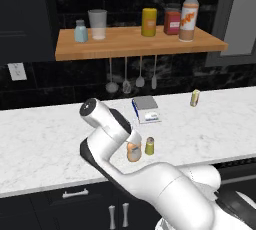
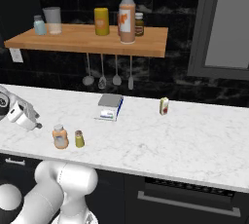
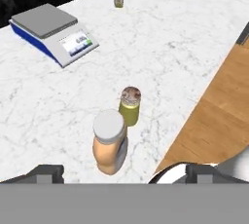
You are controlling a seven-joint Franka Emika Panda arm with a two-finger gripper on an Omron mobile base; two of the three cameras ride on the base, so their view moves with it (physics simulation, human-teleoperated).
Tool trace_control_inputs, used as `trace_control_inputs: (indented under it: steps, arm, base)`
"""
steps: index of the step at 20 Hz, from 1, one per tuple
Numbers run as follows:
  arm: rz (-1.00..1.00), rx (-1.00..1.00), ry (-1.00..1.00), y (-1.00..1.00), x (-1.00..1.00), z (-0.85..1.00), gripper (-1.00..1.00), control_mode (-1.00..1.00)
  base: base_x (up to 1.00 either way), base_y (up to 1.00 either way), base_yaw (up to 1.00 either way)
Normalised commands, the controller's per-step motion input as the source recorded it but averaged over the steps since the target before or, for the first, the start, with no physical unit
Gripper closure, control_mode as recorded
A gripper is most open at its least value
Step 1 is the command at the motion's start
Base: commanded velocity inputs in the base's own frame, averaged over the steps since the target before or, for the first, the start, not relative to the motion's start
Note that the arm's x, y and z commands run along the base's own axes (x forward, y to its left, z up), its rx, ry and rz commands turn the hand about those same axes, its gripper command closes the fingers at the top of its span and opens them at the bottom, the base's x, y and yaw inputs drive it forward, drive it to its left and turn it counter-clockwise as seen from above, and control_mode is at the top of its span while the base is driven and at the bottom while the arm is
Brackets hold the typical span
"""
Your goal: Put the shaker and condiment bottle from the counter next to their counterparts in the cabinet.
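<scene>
I've got gripper wide open (nothing held) to the left of condiment bottle, lined up to grab; shaker just beside.

On the bench, lower left of the right base view, the condiment bottle stands just left of the shaker. A scale lies behind them. The cabinet above carries the counterparts.
</scene>
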Motion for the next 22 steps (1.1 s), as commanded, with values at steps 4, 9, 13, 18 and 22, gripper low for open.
trace_control_inputs:
  steps: [4,9,13,18,22]
  arm:
    - [-0.01,-0.13,-0.15,0.03,0.14,-0.43,-1.00,-1.00]
    - [-0.16,-0.10,-0.11,0.08,0.00,-0.41,-1.00,-1.00]
    - [-0.18,-0.04,-0.07,0.06,0.00,-0.27,-1.00,-1.00]
    - [-0.15,-0.06,-0.04,0.00,0.11,-0.11,-1.00,-1.00]
    - [-0.02,-0.01,0.00,0.00,0.20,-0.01,-1.00,-1.00]
  base:
    - [0.00,0.00,0.00]
    - [0.00,0.00,0.00]
    - [0.00,0.00,0.00]
    - [0.00,0.00,0.00]
    - [0.00,0.00,0.00]
